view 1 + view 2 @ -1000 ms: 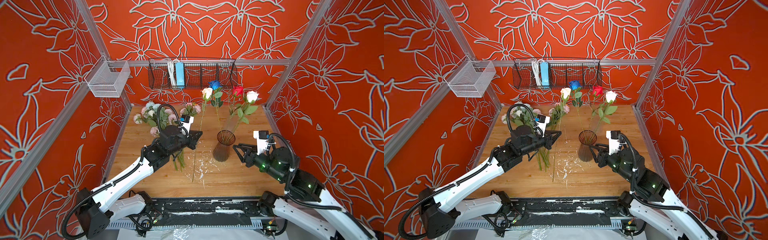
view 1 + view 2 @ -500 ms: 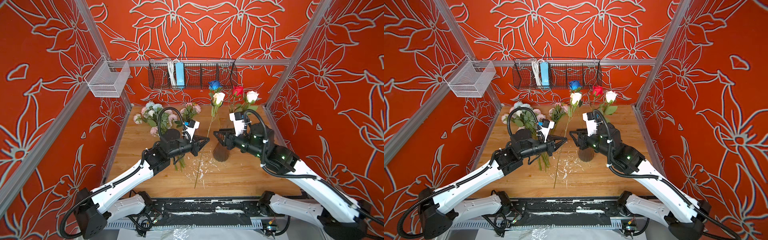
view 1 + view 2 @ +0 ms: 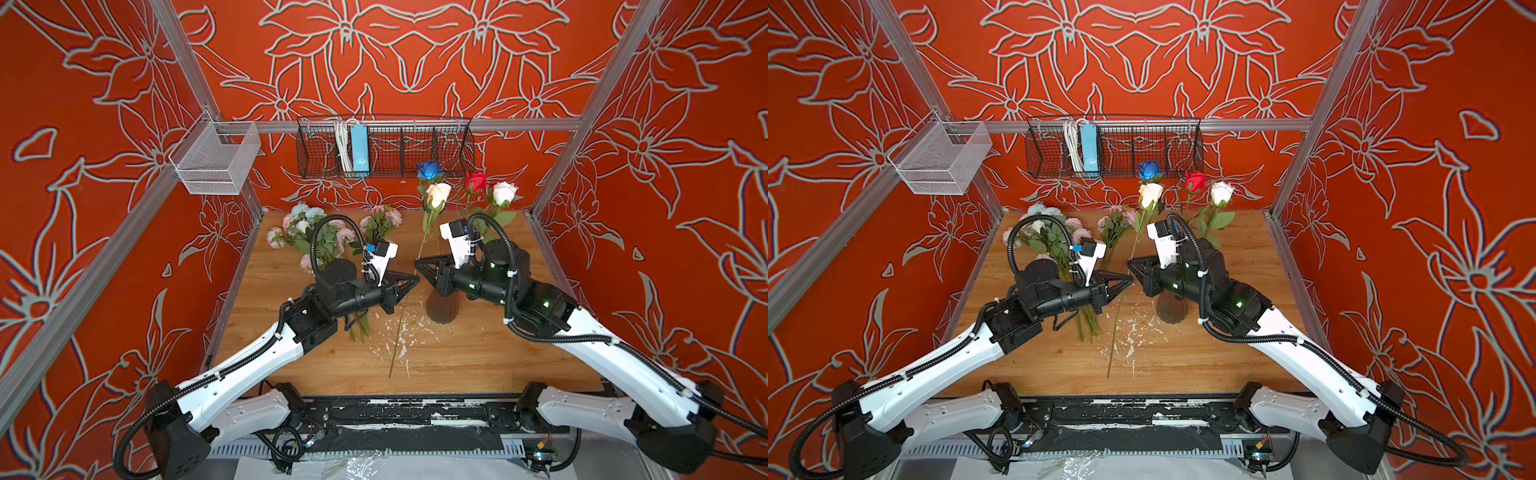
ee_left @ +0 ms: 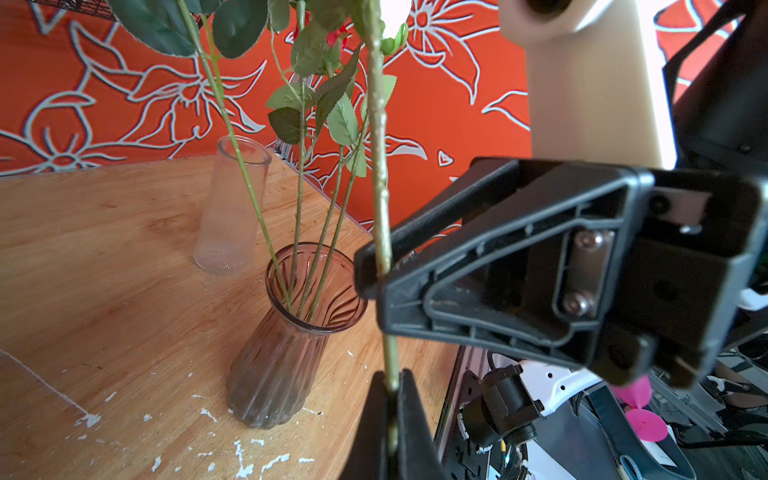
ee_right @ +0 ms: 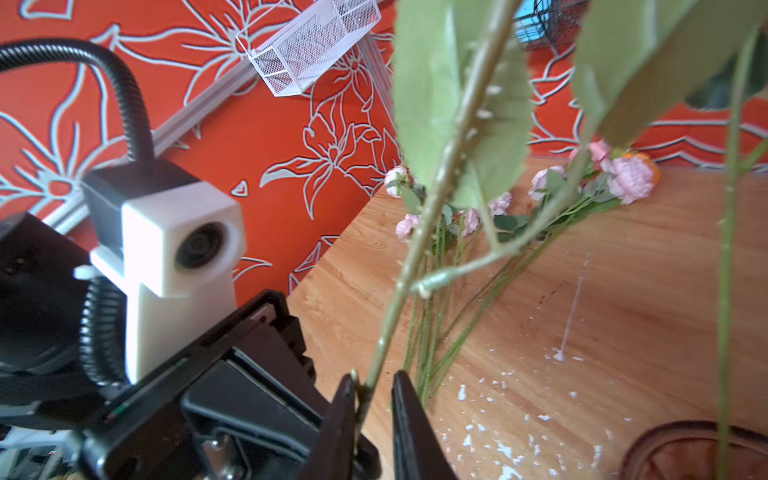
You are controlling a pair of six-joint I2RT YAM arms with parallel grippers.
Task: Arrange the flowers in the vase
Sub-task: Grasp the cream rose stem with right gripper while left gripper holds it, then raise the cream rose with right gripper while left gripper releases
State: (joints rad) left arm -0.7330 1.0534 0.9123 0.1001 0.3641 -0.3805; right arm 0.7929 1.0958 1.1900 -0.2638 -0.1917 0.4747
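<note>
Both arms are built alike. The left arm (image 3: 249, 365) and the right arm (image 3: 631, 370) have long links in glossy white moulded shells dotted with small dark screw holes. Matte black blocky joint housings (image 3: 311, 328) and black wedge-shaped base housings (image 3: 178, 440) join them. Ribbed black cable conduits (image 5: 126, 104) run along the links, fastened with white zip ties (image 3: 512, 273). Small green lights (image 3: 545, 303) glow on the right arm's black joints. Each wrist bears a white boxy camera housing (image 5: 174, 232) with a round dark lens. The left gripper (image 4: 390, 415) and right gripper (image 4: 368, 274) are black plastic, with tapered fingers braced by triangular ribs and fixed with silver screws (image 4: 590, 241).
</note>
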